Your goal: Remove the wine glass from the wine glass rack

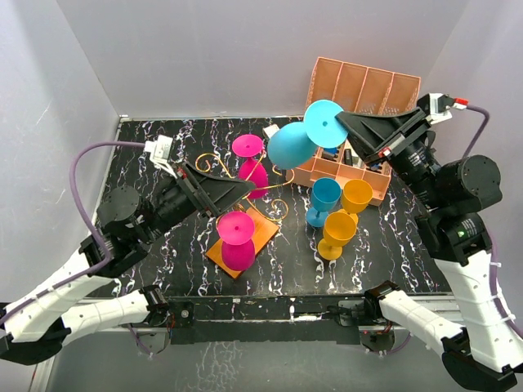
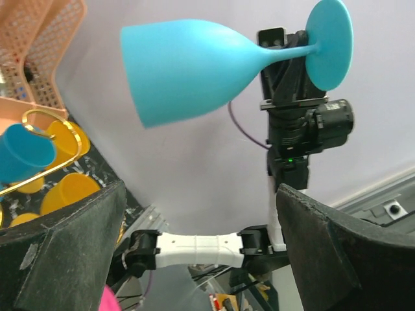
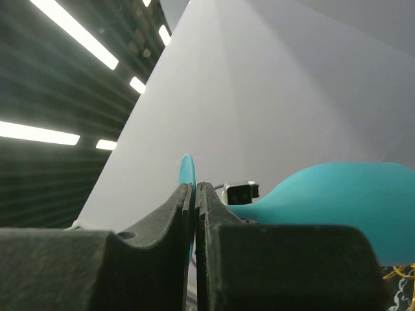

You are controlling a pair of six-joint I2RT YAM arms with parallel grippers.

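Observation:
My right gripper [image 1: 339, 122] is shut on the round foot of a cyan wine glass [image 1: 290, 145] and holds it on its side in the air, above and behind the gold wire rack [image 1: 263, 233] with the orange base. In the right wrist view the jaws [image 3: 194, 188] pinch the thin foot disc [image 3: 187, 172]. Two pink glasses [image 1: 255, 175] [image 1: 238, 253] still hang on the rack. My left gripper [image 1: 237, 194] is open and empty, high above the rack. Its wrist view shows the cyan glass [image 2: 188, 71] overhead and a gold curl [image 2: 45, 111].
A salmon-pink slotted organiser [image 1: 359, 86] stands at the back right. A blue glass [image 1: 324, 196] and two yellow glasses [image 1: 357, 196] [image 1: 339, 229] stand on the black marbled table [image 1: 163, 261] right of the rack. White walls close in the back and sides.

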